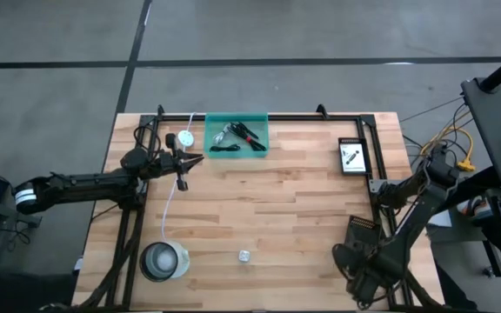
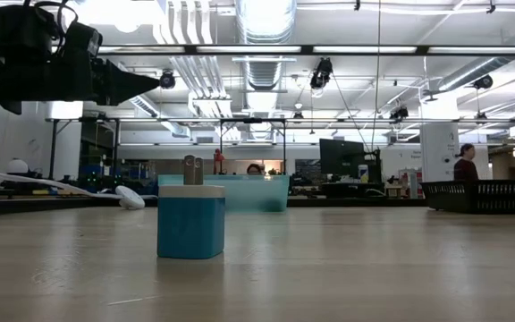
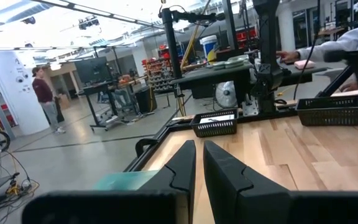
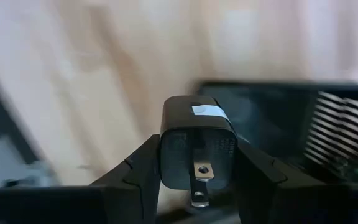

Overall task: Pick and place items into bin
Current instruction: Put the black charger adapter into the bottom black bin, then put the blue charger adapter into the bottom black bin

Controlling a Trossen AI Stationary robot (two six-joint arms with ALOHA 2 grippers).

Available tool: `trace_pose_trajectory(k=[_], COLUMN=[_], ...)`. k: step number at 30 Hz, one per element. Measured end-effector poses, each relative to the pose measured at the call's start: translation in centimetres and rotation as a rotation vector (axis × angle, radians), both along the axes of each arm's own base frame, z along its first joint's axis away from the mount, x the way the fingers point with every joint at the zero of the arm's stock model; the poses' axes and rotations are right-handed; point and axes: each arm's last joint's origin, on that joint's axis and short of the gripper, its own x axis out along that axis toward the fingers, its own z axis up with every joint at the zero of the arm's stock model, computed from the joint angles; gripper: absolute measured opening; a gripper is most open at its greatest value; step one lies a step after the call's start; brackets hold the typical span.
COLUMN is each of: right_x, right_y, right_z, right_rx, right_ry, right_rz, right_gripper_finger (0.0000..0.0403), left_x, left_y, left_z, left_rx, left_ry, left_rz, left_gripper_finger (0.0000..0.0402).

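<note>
Bin [image 1: 237,136] is sitting at the table's far edge, already holding a black cable and a few small items. Your right gripper [image 4: 194,171], down at the near right corner, is clamping a black plug adapter [image 4: 197,144] prongs-out, probably about to let it go. Your left gripper [image 1: 190,162] is hovering just left of the bin, fingers pinched together on nothing.

A white disc [image 1: 184,139] lies at the far left of my wooden counter [image 1: 277,209], its white cord [image 1: 169,196] trailing toward a clear round container [image 1: 163,260] at the near edge. A black perforated basket [image 1: 352,156] sits far right.
</note>
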Motion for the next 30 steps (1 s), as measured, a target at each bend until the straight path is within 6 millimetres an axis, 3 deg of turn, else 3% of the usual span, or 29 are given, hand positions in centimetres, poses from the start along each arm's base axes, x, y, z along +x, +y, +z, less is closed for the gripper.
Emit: trace_pose_trajectory(k=[7, 16, 23, 30], right_x=[-1.0, -1.9, -2.1, -1.8], right_y=[-1.2, -2.2, -2.5, -2.1], right_z=[0.2, -1.9, -2.4, -1.7], right_rx=[-0.051, -0.085, -0.106, -0.093], right_ry=[0.034, 0.114, 0.127, 0.09], right_rz=[-0.002, -0.017, -0.024, -0.02], right_gripper_finger=[0.0136, 0.0143, 0.0187, 0.0215], left_x=[0.0, 0.0, 0.0, 0.0], left_y=[0.0, 0.0, 0.0, 0.0], left_z=[0.0, 0.0, -0.1, -0.1], left_rx=[-0.001, -0.001, -0.002, -0.003], left_ry=[0.002, 0.002, 0.004, 0.007], left_rz=[0.0, 0.0, 0.0, 0.0], left_gripper_finger=[0.0015, 0.0015, 0.0015, 0.0015])
